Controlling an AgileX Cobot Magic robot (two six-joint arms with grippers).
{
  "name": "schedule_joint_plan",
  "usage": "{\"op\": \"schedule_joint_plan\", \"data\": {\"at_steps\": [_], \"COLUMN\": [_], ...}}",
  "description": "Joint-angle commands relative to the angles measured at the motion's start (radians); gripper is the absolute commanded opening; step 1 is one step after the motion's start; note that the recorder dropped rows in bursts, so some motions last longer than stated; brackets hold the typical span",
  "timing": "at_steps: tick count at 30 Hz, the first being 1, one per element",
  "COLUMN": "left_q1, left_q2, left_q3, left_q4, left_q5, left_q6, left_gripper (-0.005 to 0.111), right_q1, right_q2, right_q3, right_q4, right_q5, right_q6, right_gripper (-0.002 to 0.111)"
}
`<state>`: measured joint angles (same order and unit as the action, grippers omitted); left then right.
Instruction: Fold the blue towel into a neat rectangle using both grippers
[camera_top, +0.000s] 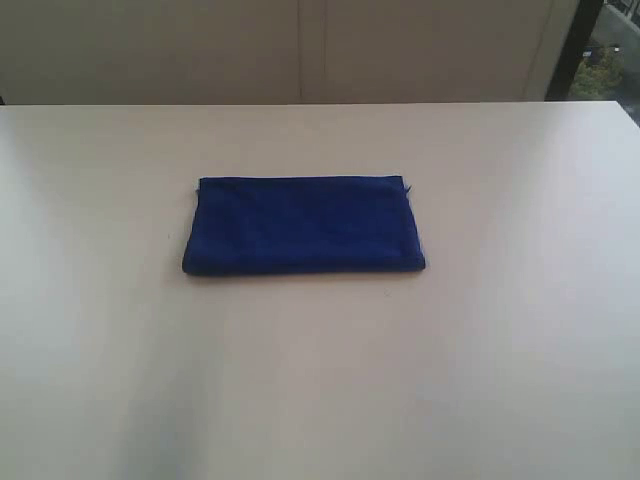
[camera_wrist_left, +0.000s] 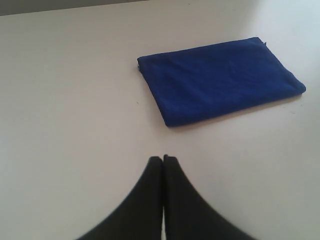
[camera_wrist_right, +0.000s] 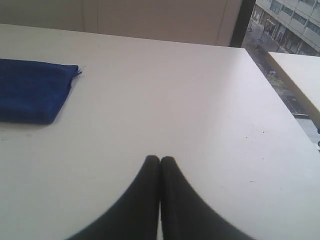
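The blue towel lies flat on the white table as a folded rectangle, near the table's middle. It also shows in the left wrist view as a blue towel and at the edge of the right wrist view as a blue towel, with a small dark loop at its corner. My left gripper is shut with nothing in it, well short of the towel. Shut and empty too, my right gripper hovers over bare table to the towel's right. Neither arm shows in the exterior view.
A pale wall runs behind the table's far edge. On the right, the table's side edge drops off toward a window with a second pale surface beyond it.
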<state>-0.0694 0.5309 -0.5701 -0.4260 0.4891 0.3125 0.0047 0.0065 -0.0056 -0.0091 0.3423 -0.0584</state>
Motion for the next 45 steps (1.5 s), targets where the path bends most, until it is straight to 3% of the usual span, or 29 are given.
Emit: {"op": "schedule_joint_plan", "data": {"at_steps": [1,30,45], "left_q1": [-0.002,-0.002,0.0], "left_q2": [-0.005,-0.01,-0.387], "left_q3": [0.003,0.003,0.003], "left_q4": [-0.011,-0.011,-0.011], "left_q5": [0.0,0.0,0.002], "left_q6": [0.001,0.001,0.001], "left_gripper": [0.0,0.0,0.0], "right_q1": [-0.005,-0.005,-0.005], "right_q2": [-0.006,-0.006,-0.006], "right_q3": [0.006,0.006,0.006], "right_q4": [-0.02,-0.02,-0.02], "right_q5": [-0.003,-0.007,-0.028], "right_q6": [0.023,0.022,0.022], "right_gripper": [0.0,0.0,0.0]}}
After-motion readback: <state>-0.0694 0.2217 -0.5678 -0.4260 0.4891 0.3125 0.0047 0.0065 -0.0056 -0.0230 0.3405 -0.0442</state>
